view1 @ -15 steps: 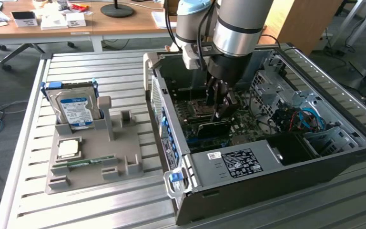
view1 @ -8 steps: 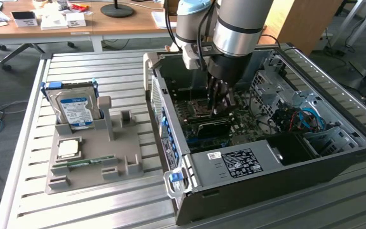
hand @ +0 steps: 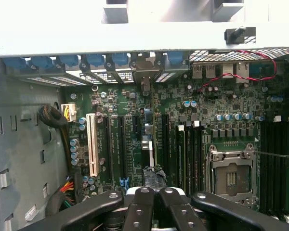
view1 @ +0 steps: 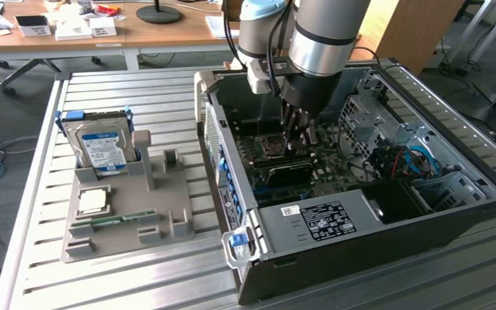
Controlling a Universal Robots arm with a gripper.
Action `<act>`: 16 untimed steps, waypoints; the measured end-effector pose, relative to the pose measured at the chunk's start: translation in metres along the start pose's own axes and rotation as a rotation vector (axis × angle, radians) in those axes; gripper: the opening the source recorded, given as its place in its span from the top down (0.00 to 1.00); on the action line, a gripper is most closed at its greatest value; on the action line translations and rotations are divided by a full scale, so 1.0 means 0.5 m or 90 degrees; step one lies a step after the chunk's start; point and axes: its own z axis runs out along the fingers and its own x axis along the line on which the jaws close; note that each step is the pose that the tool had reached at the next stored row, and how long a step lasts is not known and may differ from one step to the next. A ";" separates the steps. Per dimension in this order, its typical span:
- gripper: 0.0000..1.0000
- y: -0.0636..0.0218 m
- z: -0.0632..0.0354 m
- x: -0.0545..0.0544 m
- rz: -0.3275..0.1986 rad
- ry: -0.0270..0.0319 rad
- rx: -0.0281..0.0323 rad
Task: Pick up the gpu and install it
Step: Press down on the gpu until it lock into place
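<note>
Reaching down into the open black computer case [view1: 454, 213], the robot's black pincer [view1: 297, 132] hangs low over the green motherboard [view1: 270, 158] in the exterior view. The case lies on a ribbed silver metal desk [view1: 144, 284]. On the exterior view's left, a grey plastic holder tray [view1: 127, 229] sits on the desk. A thick silver hard drive with a blue label [view1: 101, 148] stands upright in it. A square silver processor chip [view1: 93, 201] and a narrow green memory stick [view1: 114, 219] lie in it too.

In the wrist view, the pincer [hand: 154, 195] has its black fingers [hand: 139, 211] squeezed together by the gpu [hand: 148, 154], a thin card seen edge-on. The card stands upright, right over the long black slots [hand: 119, 144] in the middle of the board. Beside them is a white slot [hand: 91, 144]. An empty silver processor socket [hand: 230, 175] sits off to one side.
</note>
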 end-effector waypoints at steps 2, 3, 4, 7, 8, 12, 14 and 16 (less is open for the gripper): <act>0.89 0.001 0.000 -0.004 0.000 0.0001 0.0000; 0.89 0.001 0.001 -0.006 0.000 0.0001 0.0000; 0.89 0.001 0.001 -0.008 0.000 0.0000 0.0000; 0.89 0.002 0.009 -0.010 0.000 0.0000 0.0000; 0.89 0.002 0.013 -0.010 0.000 0.0000 0.0000; 0.89 0.003 0.026 -0.009 0.000 0.0000 0.0000; 0.89 0.003 0.032 -0.009 0.000 0.0000 0.0000; 0.89 0.003 0.037 -0.009 0.000 0.0001 0.0000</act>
